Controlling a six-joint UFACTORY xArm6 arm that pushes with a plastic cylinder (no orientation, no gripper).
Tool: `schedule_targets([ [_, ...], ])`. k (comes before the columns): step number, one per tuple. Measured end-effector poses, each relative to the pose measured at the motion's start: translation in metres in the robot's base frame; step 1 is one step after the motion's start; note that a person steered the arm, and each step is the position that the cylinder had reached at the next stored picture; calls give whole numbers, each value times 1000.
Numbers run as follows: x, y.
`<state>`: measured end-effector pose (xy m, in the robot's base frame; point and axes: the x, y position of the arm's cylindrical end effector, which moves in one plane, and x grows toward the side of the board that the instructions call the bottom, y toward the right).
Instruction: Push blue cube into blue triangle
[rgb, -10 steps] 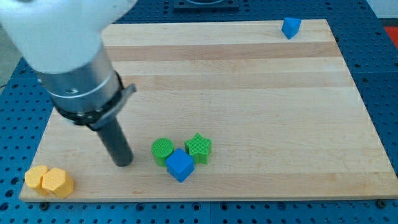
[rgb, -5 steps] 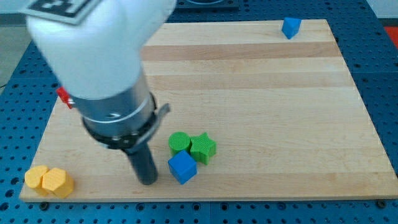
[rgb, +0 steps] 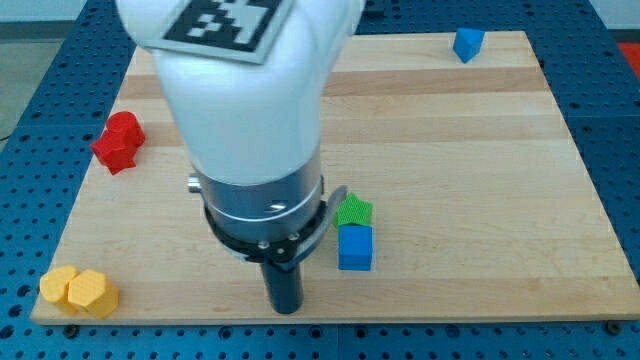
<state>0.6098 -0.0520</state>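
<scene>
We carry no jaws, so with my tip just left of the blue cube, we'd best get under it and shove straight for the blue triangle.

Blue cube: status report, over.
My tip at board's bottom edge, left of blue cube, apart. Blue triangle far off, top right corner. Green star touching the cube's top side, partly hidden.

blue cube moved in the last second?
Yes. The blue cube has shifted toward the view's right and slightly up along the board's bottom edge; my tip sits left of it.
</scene>
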Motion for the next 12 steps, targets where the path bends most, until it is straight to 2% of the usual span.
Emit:
schedule_targets([
  [1,-24,11],
  [3,-46,122],
  [5,-35,142],
  [6,-50,165],
  [7,-98,202],
  [8,-144,207],
  [9,-160,207],
  [10,-156,207],
  [11,-195,206],
  [12,-262,207],
])
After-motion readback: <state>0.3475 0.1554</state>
